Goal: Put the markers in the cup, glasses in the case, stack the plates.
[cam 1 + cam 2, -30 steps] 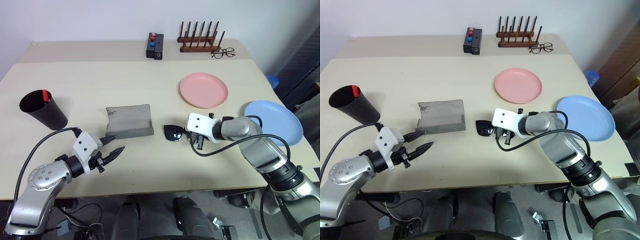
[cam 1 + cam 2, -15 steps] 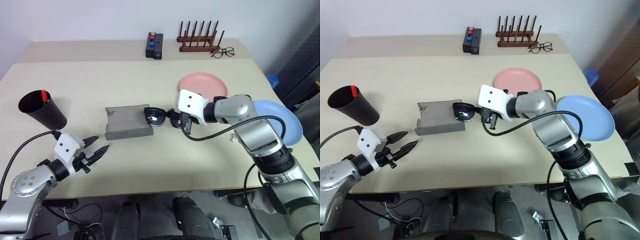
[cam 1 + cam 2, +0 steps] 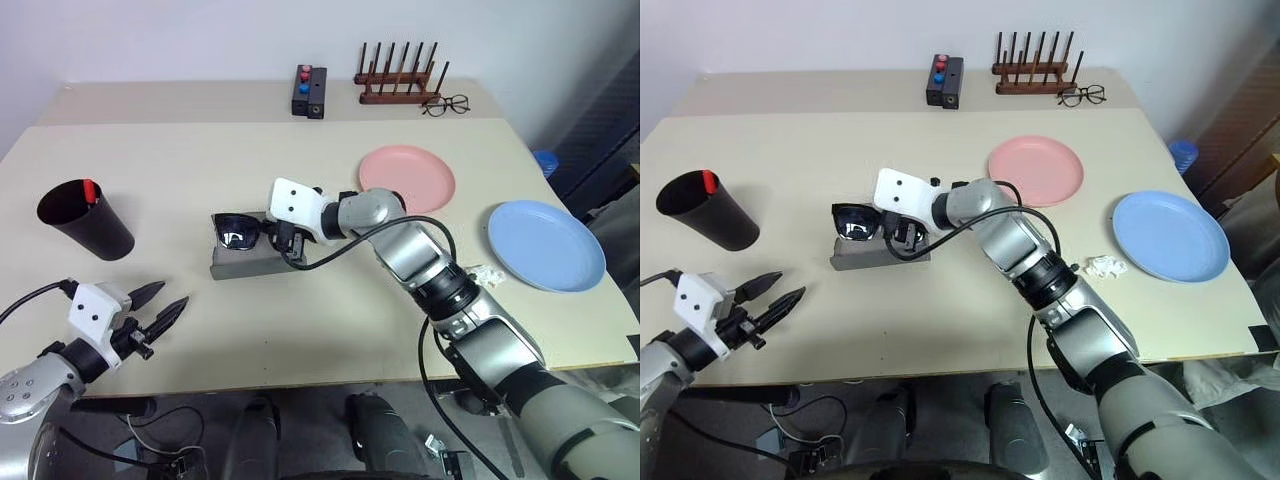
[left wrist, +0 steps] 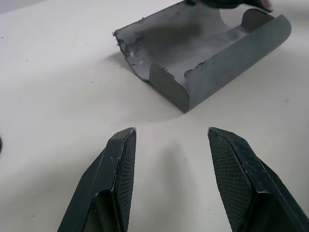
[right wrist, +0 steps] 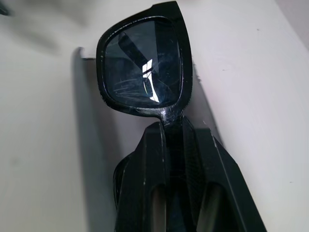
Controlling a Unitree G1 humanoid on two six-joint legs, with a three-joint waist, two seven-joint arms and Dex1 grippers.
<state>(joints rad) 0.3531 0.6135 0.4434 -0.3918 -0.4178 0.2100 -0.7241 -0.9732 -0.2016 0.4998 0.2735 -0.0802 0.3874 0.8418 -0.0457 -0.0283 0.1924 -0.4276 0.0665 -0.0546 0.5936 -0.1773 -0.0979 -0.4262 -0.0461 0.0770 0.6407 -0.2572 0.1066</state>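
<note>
With its jaws clenched on the bridge of the glasses point(image 3: 238, 230), the right gripper point(image 3: 283, 238) holds them over the open grey case point(image 3: 258, 258), lenses facing the robot and roughly level; whether the frame touches the case cannot be told. The case lies near the middle of the worktop point(image 3: 200, 160), an open, curved shell with raised sides. The left gripper point(image 3: 163, 305) hangs near the worktop's front edge, on the robot's left, well apart from the case, jaws released and empty, pointing toward the case. In the left wrist view both fingers point(image 4: 118, 164) stand apart with bare worktop between them. The black cup point(image 3: 85, 219) stands upright at the left side, slightly tilted in view, with the red cap of one of the markers point(image 3: 89, 188) showing at its rim; the second marker cannot be made out. The pink plate point(image 3: 407, 180) sits right of the case, and the light blue plate point(image 3: 545, 245) lies further right near the worktop's edge, the two well apart, not stacked. A small crumpled white scrap point(image 3: 486, 277) lies just beside the blue plate. At the far edge sit a wooden peg rack point(image 3: 400, 78), clear-lens spectacles point(image 3: 446, 104) and a black button box point(image 3: 310, 91).
</note>
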